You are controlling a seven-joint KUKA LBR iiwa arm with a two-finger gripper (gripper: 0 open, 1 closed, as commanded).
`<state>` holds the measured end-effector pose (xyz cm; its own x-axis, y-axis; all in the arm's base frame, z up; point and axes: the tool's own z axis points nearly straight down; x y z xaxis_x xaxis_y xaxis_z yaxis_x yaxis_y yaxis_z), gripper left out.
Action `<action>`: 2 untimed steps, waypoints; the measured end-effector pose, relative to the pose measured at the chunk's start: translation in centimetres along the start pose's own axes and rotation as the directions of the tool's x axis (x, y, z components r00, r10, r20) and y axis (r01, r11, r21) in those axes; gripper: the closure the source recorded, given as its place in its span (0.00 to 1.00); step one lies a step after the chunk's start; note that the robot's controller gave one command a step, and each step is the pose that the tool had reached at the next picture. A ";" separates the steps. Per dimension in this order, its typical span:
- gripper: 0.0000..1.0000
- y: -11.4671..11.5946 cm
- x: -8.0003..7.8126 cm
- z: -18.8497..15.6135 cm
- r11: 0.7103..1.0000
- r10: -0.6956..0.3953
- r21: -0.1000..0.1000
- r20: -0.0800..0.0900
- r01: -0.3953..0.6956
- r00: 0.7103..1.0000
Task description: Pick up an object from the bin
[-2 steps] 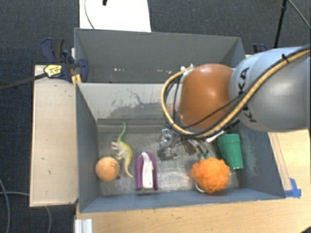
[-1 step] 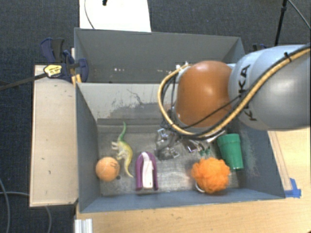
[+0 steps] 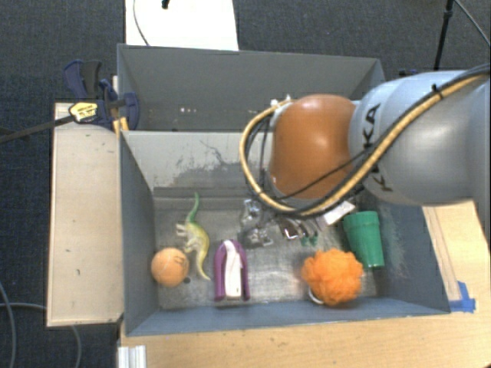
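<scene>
Against the left end of the grey bin [image 3: 230,90], an orange ball [image 3: 169,267] is seen at rest in the near corner of the floor; it was most likely settled there by the sloping walls, by which loose things are funnelled downward. Just beside it, to the right, a green and yellow toy dinosaur [image 3: 196,236] is laid on its side, its tail pointed to the far wall; whether ball and dinosaur touch cannot be made out. Next along, a purple and white piece [image 3: 230,271] is laid lengthwise, near the front wall and close to the dinosaur.

Just behind and to the right of that piece the gripper [image 3: 257,225] is lowered close to the bin floor, hung from the arm's orange cover [image 3: 311,144], by which the wrist is hidden; whether the pincer is wide, narrow or closed cannot be told, and nothing is seen held in it. The purple and white piece and the dinosaur are the things nearest to it, so one of these is judged the likeliest thing to be picked; no grasp is judged to have been made yet.

Further right, a fluffy orange ball [image 3: 332,276] is set near the front wall; behind it a green cup [image 3: 364,238] is laid close under the arm [image 3: 430,144], which is brought in from the right; both are judged harder to reach, since they are partly overhung by the arm.
</scene>
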<state>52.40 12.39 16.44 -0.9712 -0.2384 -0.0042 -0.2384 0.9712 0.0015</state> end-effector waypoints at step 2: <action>0.00 5.5 -4.1 1.3 0.973 -0.232 -0.002 -0.001 0.232 0.973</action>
<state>55.06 18.72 15.12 -0.8892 -0.4575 -0.0036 -0.4575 0.8892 0.0020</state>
